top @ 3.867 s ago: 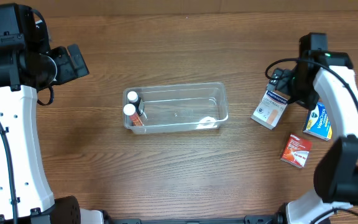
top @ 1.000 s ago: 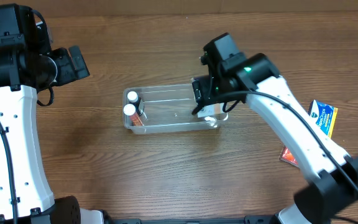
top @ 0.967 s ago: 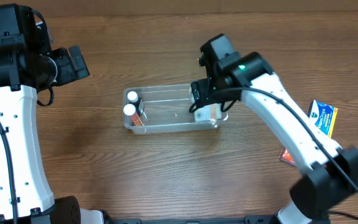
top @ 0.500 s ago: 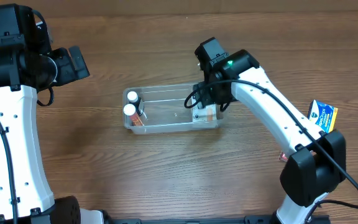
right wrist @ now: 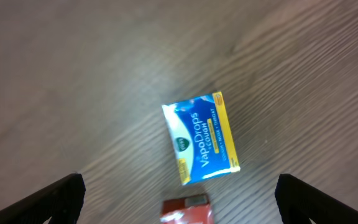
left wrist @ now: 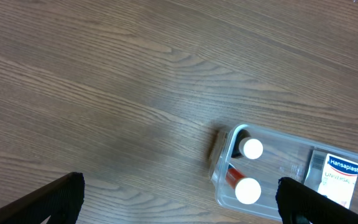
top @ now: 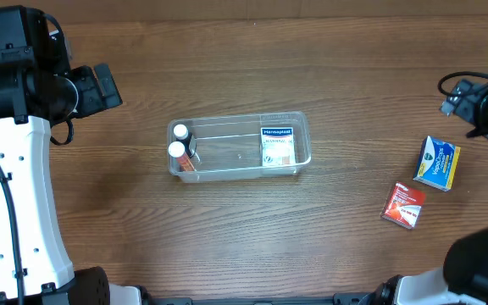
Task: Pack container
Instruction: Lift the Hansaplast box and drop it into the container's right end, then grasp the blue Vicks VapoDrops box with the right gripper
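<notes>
The left gripper [left wrist: 179,210] hangs well to the left of the container [top: 240,119], fingers spread wide, nothing between them. The container lies on the table [top: 227,246] with its long side running left to right. Inside, at its left end, two white-capped bottles [top: 178,141] stand upright, one just beside the other. Inside, at its right end, a white plaster box [top: 277,146] with a blue header lies flat, label up; the floor between bottles and box is bare. Well to the right of the container, outside it, a red box [top: 404,205] lies flat on the table. Further from the container, near the red box but apart from it, lies a blue-and-yellow cough-drop box [top: 437,163]. The right gripper [right wrist: 180,204] hangs furthest from the container, over those two boxes, fingers spread wide and holding nothing.
</notes>
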You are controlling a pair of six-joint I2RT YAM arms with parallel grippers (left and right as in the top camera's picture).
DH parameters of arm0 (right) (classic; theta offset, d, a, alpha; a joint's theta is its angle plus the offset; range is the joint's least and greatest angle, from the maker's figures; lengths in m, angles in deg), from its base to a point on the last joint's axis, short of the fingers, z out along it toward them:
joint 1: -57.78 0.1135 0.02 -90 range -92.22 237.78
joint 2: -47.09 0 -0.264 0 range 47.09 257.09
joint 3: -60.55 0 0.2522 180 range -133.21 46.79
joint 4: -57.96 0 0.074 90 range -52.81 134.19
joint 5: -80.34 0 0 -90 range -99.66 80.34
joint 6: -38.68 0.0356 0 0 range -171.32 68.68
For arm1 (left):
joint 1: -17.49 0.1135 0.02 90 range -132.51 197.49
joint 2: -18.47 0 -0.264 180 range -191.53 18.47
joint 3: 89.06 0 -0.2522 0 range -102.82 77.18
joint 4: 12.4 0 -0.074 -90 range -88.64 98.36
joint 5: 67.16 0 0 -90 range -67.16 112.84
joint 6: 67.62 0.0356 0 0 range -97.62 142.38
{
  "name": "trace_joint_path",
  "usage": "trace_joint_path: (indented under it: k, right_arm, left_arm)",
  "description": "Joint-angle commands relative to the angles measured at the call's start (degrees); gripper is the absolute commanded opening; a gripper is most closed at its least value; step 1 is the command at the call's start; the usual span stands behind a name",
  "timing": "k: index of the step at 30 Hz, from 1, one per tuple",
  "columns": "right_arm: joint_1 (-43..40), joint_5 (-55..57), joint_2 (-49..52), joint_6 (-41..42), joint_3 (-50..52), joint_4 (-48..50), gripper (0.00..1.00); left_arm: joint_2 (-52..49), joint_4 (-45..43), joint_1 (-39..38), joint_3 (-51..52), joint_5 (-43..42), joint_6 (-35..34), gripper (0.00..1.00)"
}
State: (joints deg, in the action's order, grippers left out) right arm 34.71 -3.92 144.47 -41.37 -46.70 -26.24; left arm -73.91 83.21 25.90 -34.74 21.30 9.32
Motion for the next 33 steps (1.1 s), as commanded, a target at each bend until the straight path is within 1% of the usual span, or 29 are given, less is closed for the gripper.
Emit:
trace_joint_path:
  k: [1, 5, 8, 10, 14, 18, 29, 30, 31, 33]
  right_arm:
    - [-2.5, -1.4, 4.7, -4.5, 3.4, 1.3, 1.00]
    - [-4.5, -1.4, 8.5, -6.0, 4.9, 3.4, 1.00]
    - [-4.9, -1.6, 9.4, -9.5, 7.3, 6.1, 1.00]
    - [-4.9, -1.8, 9.4, -11.0, 10.1, 8.6, 1.00]
    - [-4.9, -6.1, 9.4, -16.4, 16.8, 14.1, 1.00]
    - [-4.9, -5.9, 9.4, -16.9, 21.0, 18.9, 1.00]
    - [-4.9, -5.8, 10.4, -17.9, 24.9, 23.7, 1.00]
    - [-4.9, -5.8, 10.4, -17.9, 24.9, 23.9, 0.99]
    - [-4.9, -5.8, 10.4, -17.9, 24.9, 23.9, 0.95]
    - [-4.9, -5.8, 10.4, -17.9, 24.9, 24.0, 0.79]
  left_arm:
    - [-0.3, 0.0, 0.2, -0.6, 0.2, 1.3, 1.00]
    - [-0.3, 0.3, 0.2, -0.6, 0.2, 1.3, 1.00]
    - [-0.3, 0.3, 0.2, -0.6, 0.2, 1.3, 1.00]
    - [-0.3, 0.0, 0.2, -0.6, 0.2, 1.3, 1.00]
    - [-0.3, -0.2, 0.2, -0.6, 0.2, 1.3, 1.00]
    - [-0.3, -0.7, 0.2, -0.6, 0.2, 1.3, 1.00]
    - [-0.3, -0.9, 0.2, -0.6, 0.2, 1.3, 1.00]
    - [-0.3, -0.9, 0.2, -0.6, 0.2, 1.3, 1.00]
    - [-0.3, -0.9, 0.2, -0.6, 0.2, 1.3, 1.00]
    - [-0.3, -0.9, 0.2, -0.6, 0.2, 1.3, 1.00]
